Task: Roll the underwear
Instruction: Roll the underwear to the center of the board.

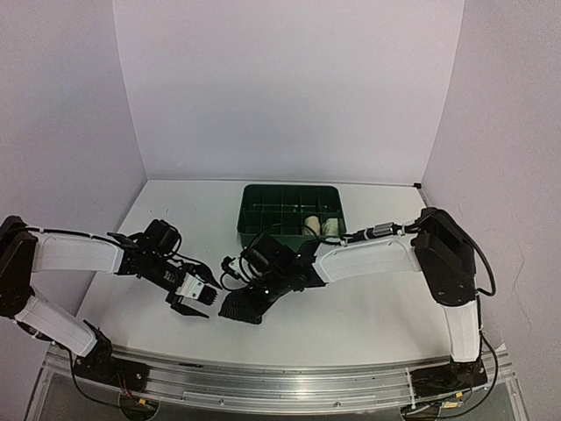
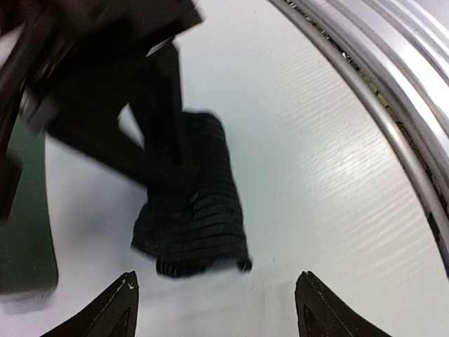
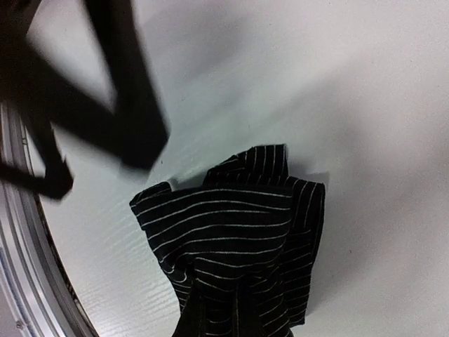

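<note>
The black striped underwear lies on the white table near the front edge, roughly centre, between the two arms. It's crumpled, not flat: folds bunch up, and one end is drawn in toward the bottom of the right wrist view.

R gripper is down on that garment w/ its jaws closed. It looks pinched on the cloth – the stripes gather right where the fingers sit, and the left wrist view shows a dark finger planted on the fabric (that view is blurred, so the exact contact spot is hard to make out).

L gripper hovers just beside the garment, on its left. Its two fingertips are spread wide w/ nothing between them and no contact w/ the cloth – bare table in the gap.

Behind, the dark green tray sits toward the back of the table, apart from the black garment. Two pale rolled garments rest side by side in compartments at its near right.
</note>
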